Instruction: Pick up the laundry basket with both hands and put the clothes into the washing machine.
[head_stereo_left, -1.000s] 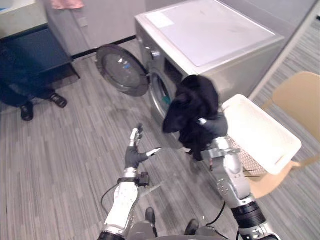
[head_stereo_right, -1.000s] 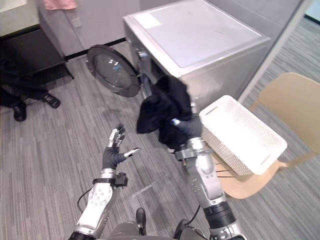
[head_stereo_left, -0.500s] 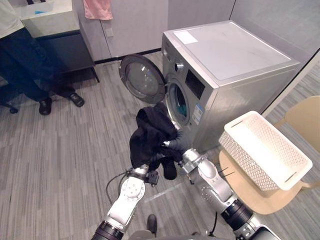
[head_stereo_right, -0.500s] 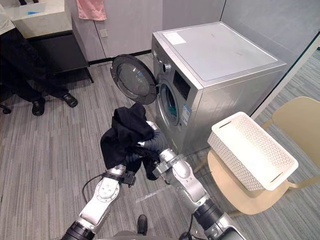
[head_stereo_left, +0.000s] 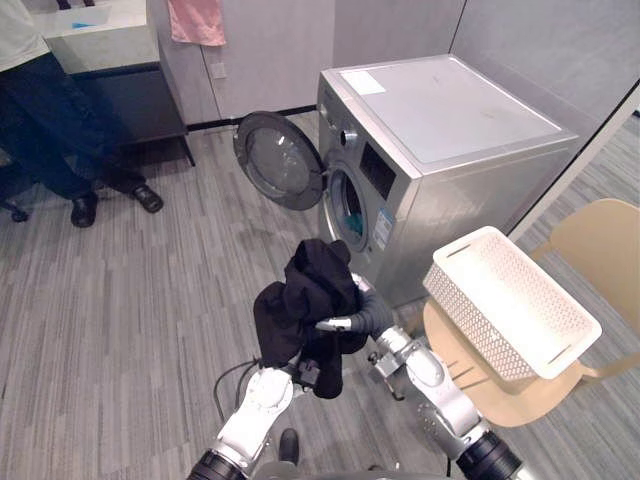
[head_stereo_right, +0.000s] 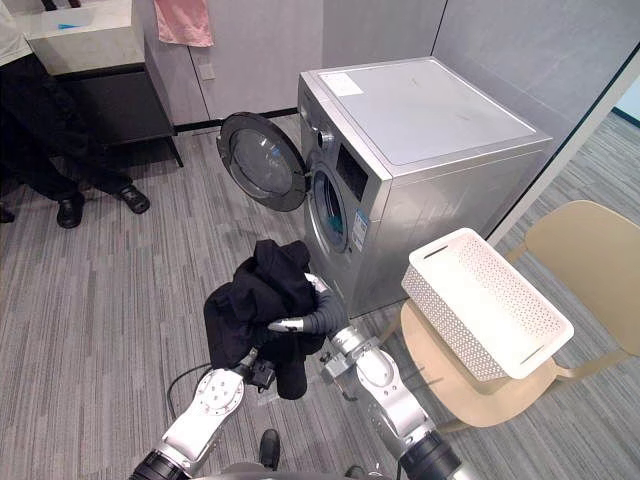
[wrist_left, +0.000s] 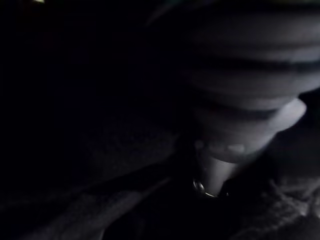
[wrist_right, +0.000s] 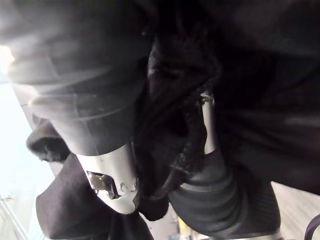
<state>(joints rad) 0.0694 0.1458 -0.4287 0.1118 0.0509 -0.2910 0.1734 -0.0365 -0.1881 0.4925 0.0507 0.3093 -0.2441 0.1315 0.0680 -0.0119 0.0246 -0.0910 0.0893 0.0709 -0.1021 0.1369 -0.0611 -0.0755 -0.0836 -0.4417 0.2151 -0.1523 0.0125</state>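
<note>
The left hand (wrist_left: 245, 80) is buried under the black clothes (head_stereo_left: 305, 300), and in the left wrist view the cloth beyond its ribbed cover is too dark to trace. The right hand is mostly in view at the right side of the same bundle, its fingers against the cloth. Inside the washing machine (head_stereo_left: 440, 130), the drum opening (head_stereo_left: 349, 207) holds something bluish, too small to identify. The laundry basket (head_stereo_left: 510, 315) hides much of the seat of the chair (head_stereo_left: 600, 245), which the right edge cuts off. The top edge crops the person (head_stereo_left: 40, 120) above the waist and the pink towel (head_stereo_left: 197, 20).
</note>
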